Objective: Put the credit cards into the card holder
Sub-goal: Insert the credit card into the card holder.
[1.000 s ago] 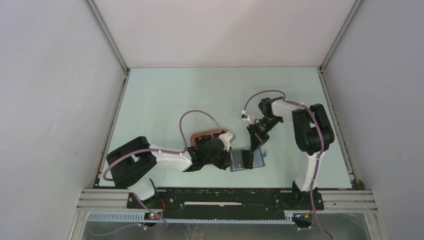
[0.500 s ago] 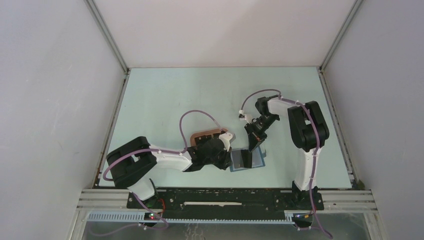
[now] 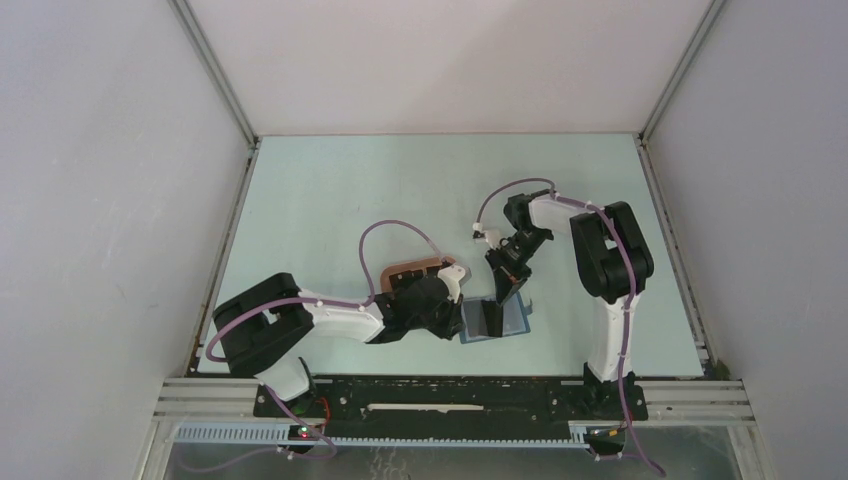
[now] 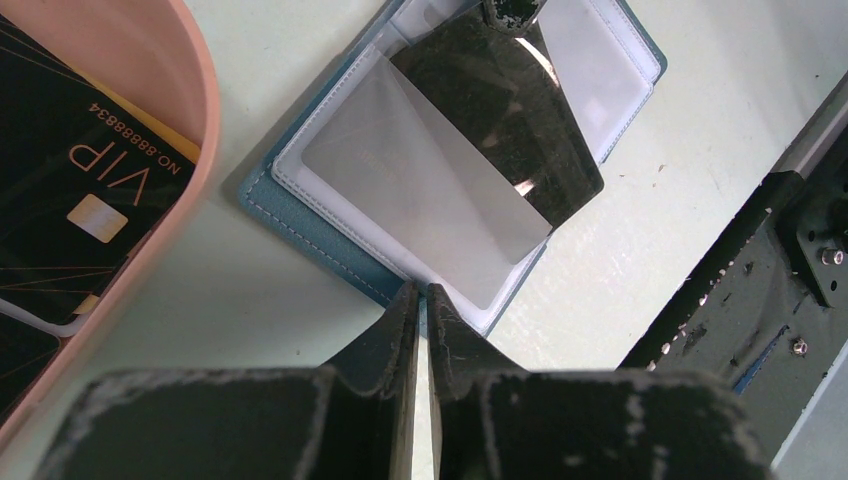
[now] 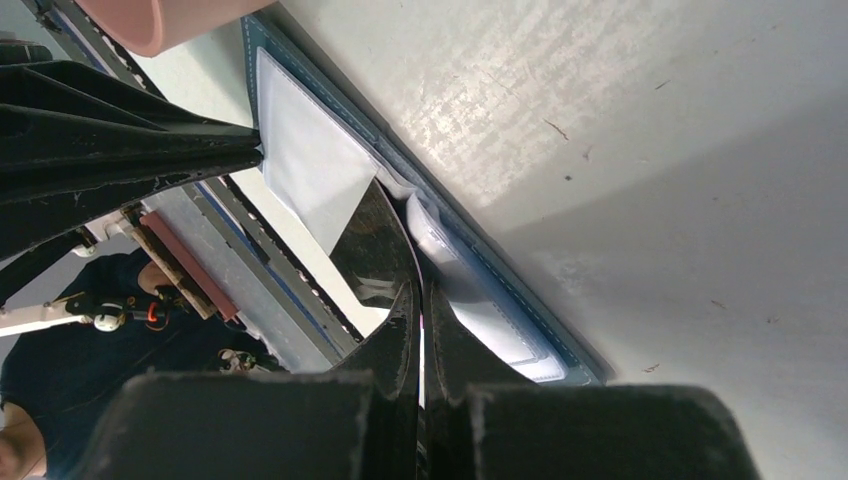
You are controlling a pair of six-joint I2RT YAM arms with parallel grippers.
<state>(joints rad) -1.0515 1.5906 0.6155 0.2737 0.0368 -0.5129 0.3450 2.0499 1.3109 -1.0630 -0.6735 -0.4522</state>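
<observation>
- Card holder lies open on the table, near the front edge between the two arms, just beside the pink tray; blue cover down, pale pockets facing up.
- Left gripper: fingers drawn together to a thin slit, tips pinching the near edge of the card holder where a clear sleeve ends. In the right wrist view the same tips meet the corner of that sleeve, which lies flat.
- Right gripper: fingers fully closed, clamped on one edge of a glossy black card.
- Black card stands tilted over the card holder, its free end down at the gap between the sleeve and the right-hand pockets. Cannot tell whether that edge is inside a pocket or only resting against the sleeve.
- Pink tray sits partly under the left arm in the top view. Inside it: a black VIP card lying flat, with a sliver of a tan card showing beneath it by the rim.
</observation>
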